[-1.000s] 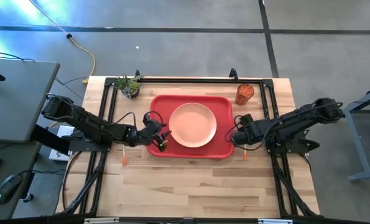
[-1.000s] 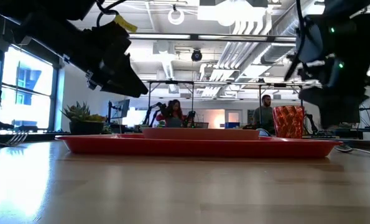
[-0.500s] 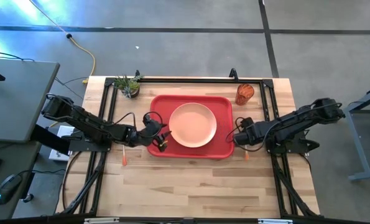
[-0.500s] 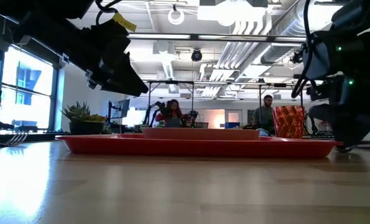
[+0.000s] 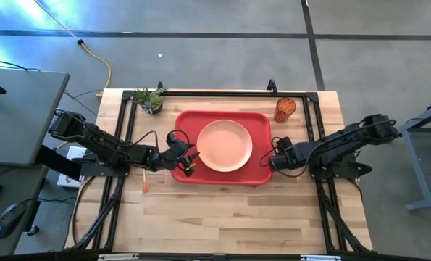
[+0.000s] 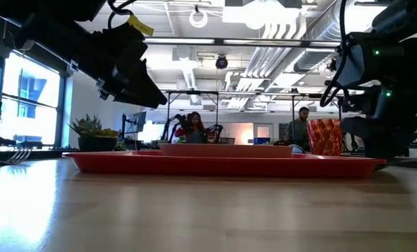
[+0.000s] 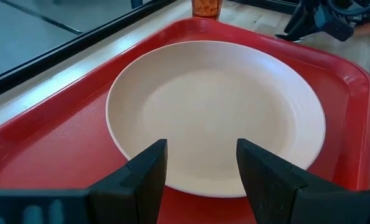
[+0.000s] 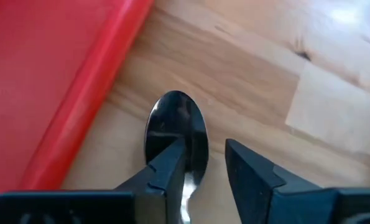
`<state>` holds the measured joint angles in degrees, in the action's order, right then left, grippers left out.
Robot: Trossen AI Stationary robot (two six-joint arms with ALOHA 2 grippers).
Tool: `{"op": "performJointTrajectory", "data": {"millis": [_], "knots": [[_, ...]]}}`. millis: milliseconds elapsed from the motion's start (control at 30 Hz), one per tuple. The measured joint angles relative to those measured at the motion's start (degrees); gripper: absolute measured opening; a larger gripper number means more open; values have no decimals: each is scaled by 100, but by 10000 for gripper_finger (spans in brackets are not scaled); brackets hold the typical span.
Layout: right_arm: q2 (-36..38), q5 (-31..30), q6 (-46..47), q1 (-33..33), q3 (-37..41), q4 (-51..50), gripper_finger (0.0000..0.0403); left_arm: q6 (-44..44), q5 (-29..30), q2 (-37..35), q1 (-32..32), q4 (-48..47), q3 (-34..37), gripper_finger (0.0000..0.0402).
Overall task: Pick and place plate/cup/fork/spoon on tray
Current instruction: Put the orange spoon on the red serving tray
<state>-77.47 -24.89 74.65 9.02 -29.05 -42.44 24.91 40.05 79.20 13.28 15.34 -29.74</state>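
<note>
The red tray (image 5: 258, 123) lies mid-table with the peach plate (image 5: 224, 145) on it. The orange cup (image 5: 285, 109) stands on the wood past the tray's far right corner. The fork (image 5: 144, 181) lies on the wood left of the tray. The spoon's silver bowl (image 8: 175, 127) lies on the wood beside the tray's right rim. My right gripper (image 8: 204, 171) is low over the spoon, open, with a finger on either side of its neck. My left gripper (image 7: 200, 168) hangs open over the tray's left part, short of the plate (image 7: 216, 112). My right gripper points down at the spoon's neck, just behind the bowl (image 8: 183, 143), and its fingers lie across the spoon. One finger (image 8: 166, 171) overlaps the bowl's edge in the wrist view, and I cannot tell whether it touches. The spoon lies flat on the wood.
A small green potted plant (image 5: 150, 100) stands at the far left of the table. Black frame rails run along the table's left, right and far sides. Bare wood stretches along the near half of the table. People show in the room beyond, in the low view.
My right gripper has gone down toward the table and a little toward the tray's right rim, over the spoon.
</note>
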Motion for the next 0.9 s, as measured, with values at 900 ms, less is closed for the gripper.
{"op": "performJointTrajectory", "data": {"millis": [900], "knots": [[-575, -38, 1010, 569, -634, -1872, 2, 13, 0, 2, 0, -55, 0, 184]]}}
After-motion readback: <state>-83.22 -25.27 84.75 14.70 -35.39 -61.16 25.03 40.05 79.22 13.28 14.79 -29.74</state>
